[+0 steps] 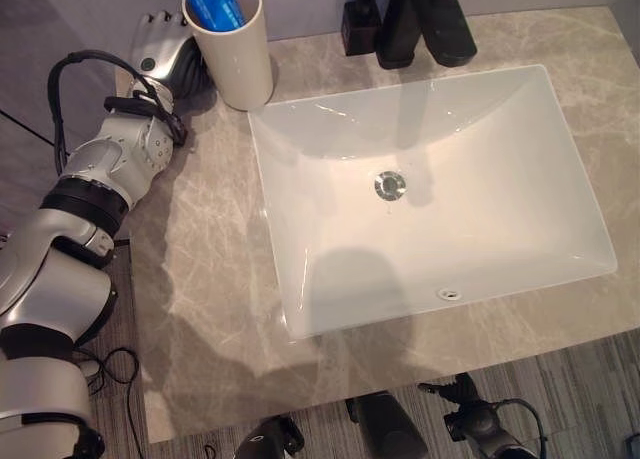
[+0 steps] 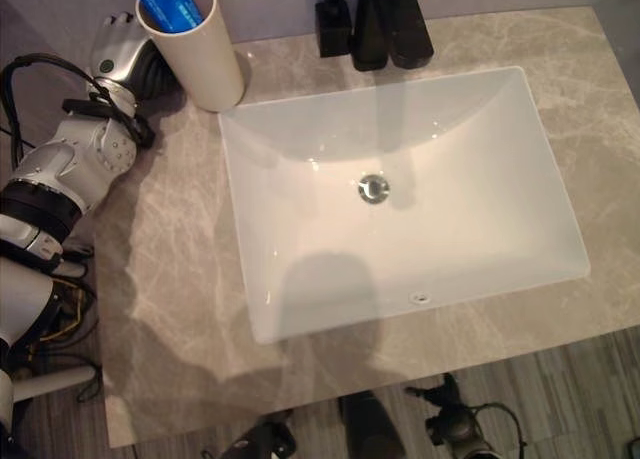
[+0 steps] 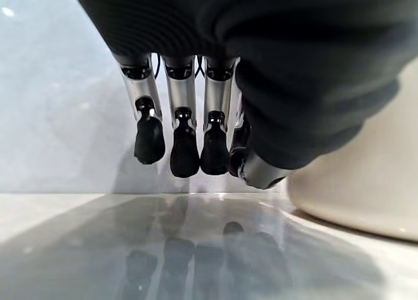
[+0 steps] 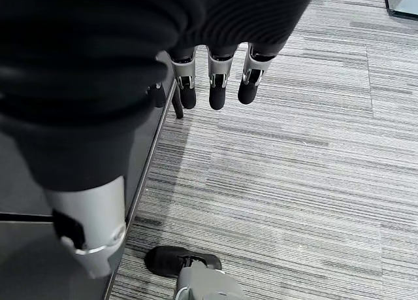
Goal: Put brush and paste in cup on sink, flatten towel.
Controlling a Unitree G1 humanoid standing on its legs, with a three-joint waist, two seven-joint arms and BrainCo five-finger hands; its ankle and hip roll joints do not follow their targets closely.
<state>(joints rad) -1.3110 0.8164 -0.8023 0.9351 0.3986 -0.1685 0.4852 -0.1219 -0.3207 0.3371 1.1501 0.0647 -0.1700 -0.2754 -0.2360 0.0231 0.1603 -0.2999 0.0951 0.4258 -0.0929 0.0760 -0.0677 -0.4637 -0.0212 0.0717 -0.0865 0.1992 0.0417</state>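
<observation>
A cream cup [image 1: 238, 54] stands on the grey marble counter [image 1: 200, 279] at the back left, beside the white sink basin [image 1: 480, 229]. A blue paste tube [image 1: 212, 1] sticks up out of the cup. My left hand [image 1: 158, 47] hovers just above the counter just left of the cup. In the left wrist view its fingers [image 3: 185, 143] hang straight above the counter with nothing in them, and the cup's wall [image 3: 366, 176] is close beside them. My right hand [image 4: 217, 84] hangs low over the striped floor, fingers straight and empty.
A black faucet [image 1: 420, 19] stands behind the basin, with a small dark bottle [image 1: 358, 24] holding a white flower next to it. The basin has a metal drain [image 1: 390, 185]. Grey wall runs behind the counter; its front edge drops to striped carpet [image 4: 313, 182].
</observation>
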